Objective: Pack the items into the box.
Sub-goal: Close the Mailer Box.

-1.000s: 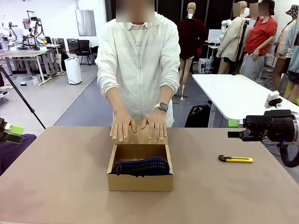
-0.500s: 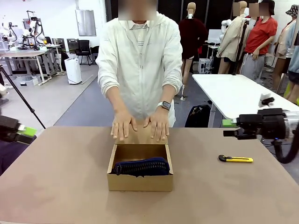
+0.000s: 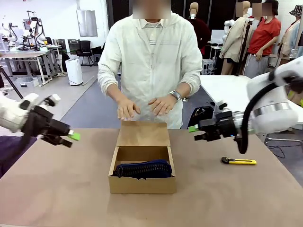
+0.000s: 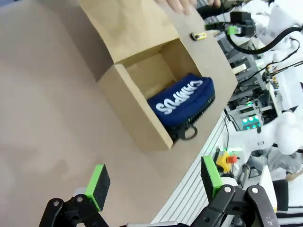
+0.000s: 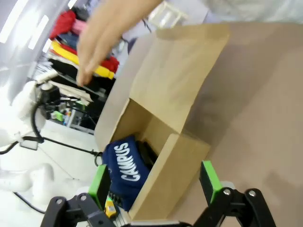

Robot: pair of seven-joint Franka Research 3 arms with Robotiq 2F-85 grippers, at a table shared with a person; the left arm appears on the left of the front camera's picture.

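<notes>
Two grippers, jaws wide, holding nothing | left gripper at box's 10 o'clock | cardboard box mid-table, flap lid folded back toward 12 o'clock | navy zippered pouch inside | right gripper at 2 o'clock | yellow utility knife at 3 o'clock.

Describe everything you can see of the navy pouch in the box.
The navy pouch is soft blue fabric with white lettering reading CAMPUS on one face, a dark zipper along its edge and a metal ring at one end. It lies lengthwise inside the open cardboard box, close to the near wall and spanning almost the full width. A black object sits beside it. Nothing grips it.
</notes>
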